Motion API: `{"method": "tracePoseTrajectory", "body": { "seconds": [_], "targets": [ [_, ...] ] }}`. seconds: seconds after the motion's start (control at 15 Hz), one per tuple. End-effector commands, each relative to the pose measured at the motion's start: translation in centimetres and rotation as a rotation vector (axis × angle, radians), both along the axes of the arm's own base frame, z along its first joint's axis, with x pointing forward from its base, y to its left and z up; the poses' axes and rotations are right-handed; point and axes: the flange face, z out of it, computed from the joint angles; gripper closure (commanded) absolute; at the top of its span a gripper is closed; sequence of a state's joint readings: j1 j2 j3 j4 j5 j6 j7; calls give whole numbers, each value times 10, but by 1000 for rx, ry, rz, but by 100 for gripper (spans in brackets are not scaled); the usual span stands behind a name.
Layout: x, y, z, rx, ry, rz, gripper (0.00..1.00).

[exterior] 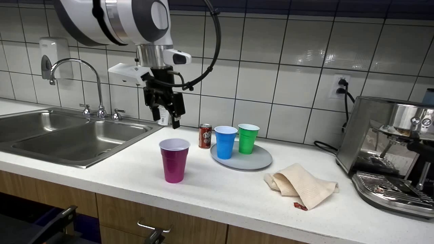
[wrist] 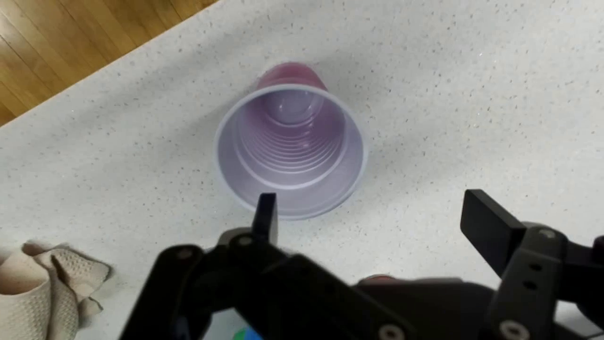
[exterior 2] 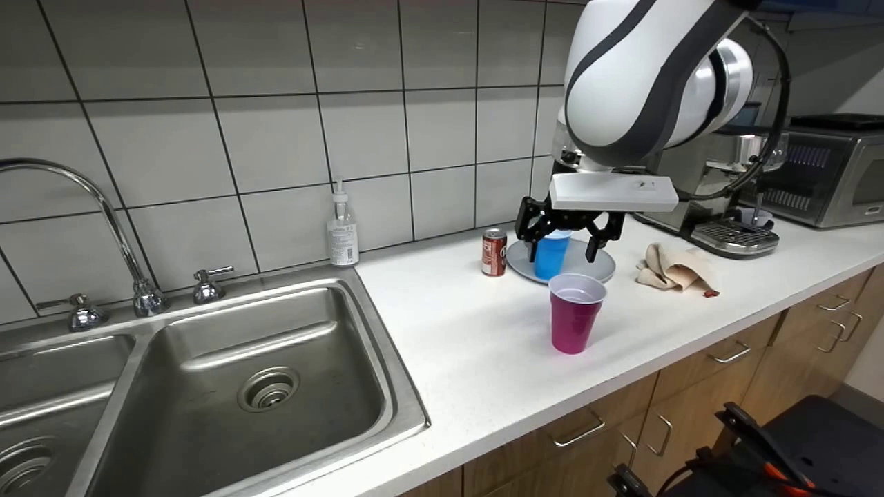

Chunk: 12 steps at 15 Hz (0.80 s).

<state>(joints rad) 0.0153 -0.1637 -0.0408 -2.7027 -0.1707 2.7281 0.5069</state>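
Observation:
My gripper (exterior: 166,121) hangs above the counter with its fingers spread and nothing between them. In the wrist view the gripper (wrist: 371,200) has one finger overlapping the near rim of a magenta cup (wrist: 292,151); no contact shows. That magenta cup (exterior: 174,164) stands upright, lower than the fingertips, and is the nearest thing to them. Behind it, a grey plate (exterior: 259,162) bears an upright blue cup (exterior: 224,144) and a green cup (exterior: 247,139). A red soda can (exterior 2: 494,253) stands beside the plate. The green cup is hidden in an exterior view behind the blue cup (exterior 2: 550,257).
A double steel sink (exterior 2: 269,331) with a curved faucet (exterior: 81,62) lies along the counter. A pump bottle (exterior 2: 342,235) stands at the wall. A crumpled tan cloth (exterior: 305,184) lies before an espresso machine (exterior: 390,142). Wooden drawers (exterior 2: 594,428) are below the counter edge.

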Motion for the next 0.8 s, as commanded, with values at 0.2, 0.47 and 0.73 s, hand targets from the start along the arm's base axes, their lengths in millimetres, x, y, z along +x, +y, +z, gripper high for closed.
{"method": "tracePoseTrajectory", "body": {
  "seconds": [0.2, 0.47, 0.73],
  "targets": [
    [-4, 19, -5, -10, 63, 0, 0],
    [-4, 19, -9, -5, 51, 22, 0],
    [-4, 19, -9, -3, 53, 19, 0]
  ]
}}
